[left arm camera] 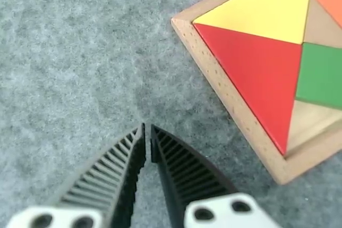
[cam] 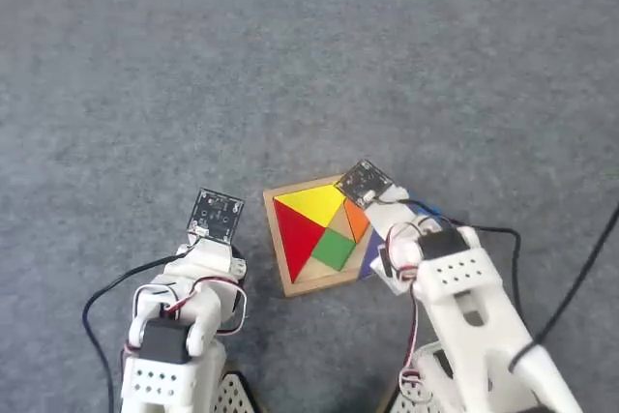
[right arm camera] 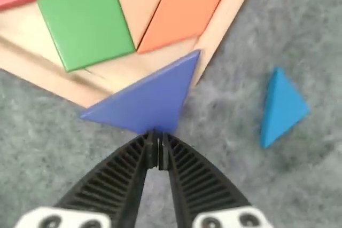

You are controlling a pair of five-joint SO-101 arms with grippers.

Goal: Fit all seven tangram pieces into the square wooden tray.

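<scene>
The square wooden tray [cam: 286,282] lies mid-table, holding a yellow triangle [cam: 314,205], a red triangle [cam: 297,236], a green square [cam: 334,249] and an orange parallelogram [cam: 356,220]. Bare wood [right arm camera: 141,4] shows between the green and orange pieces. A dark blue triangle [right arm camera: 147,100] rests tilted across the tray's rim [right arm camera: 224,20]. My right gripper [right arm camera: 158,141] is shut, its tips against that triangle's edge. A light blue triangle [right arm camera: 280,108] lies on the carpet beside the tray. My left gripper [left arm camera: 147,129] is shut over bare carpet, off the tray's corner [left arm camera: 179,23].
Grey carpet [cam: 309,84] covers the whole table, with wide free room behind the tray and to both sides. Black cables [cam: 97,302] trail from both arms near the front edge.
</scene>
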